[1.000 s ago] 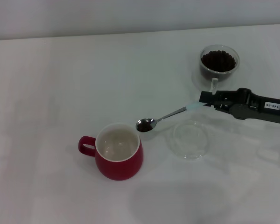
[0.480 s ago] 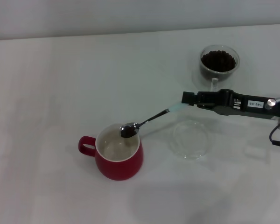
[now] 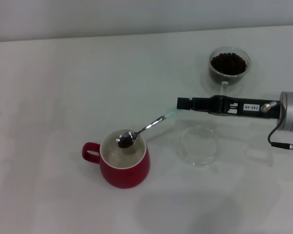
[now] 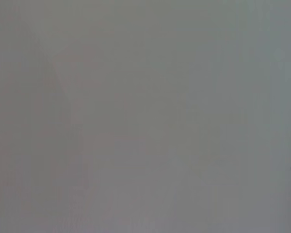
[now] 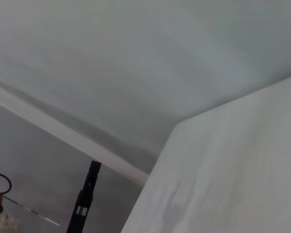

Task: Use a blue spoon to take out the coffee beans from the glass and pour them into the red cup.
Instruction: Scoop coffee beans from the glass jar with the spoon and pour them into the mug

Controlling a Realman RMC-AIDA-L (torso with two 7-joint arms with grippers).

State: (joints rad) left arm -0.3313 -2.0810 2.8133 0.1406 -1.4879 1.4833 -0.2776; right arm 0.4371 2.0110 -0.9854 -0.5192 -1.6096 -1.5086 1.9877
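While the spoon bowl hangs over the red cup [image 3: 124, 157], the step in hand reads as the pour: next move likely calls for a wrist roll to tip the coffee beans [image 3: 124, 141] out w/o clipping the rim. Head view: right gripper [image 3: 181, 103] clamps the pale handle tip of the blue spoon [image 3: 142, 129]; arm reaches in level from the right edge, spoon sloping down toward the cup, which sits near the front edge, centre-left. Glass [image 3: 229, 66], loaded w/ beans, stands at the rear right; a clear dish [image 3: 198, 145] lies between. Left wrist view: blank surface only; left gripper not seen. Right wrist view: no task items, a black gripper's fingers visible at the lower left.
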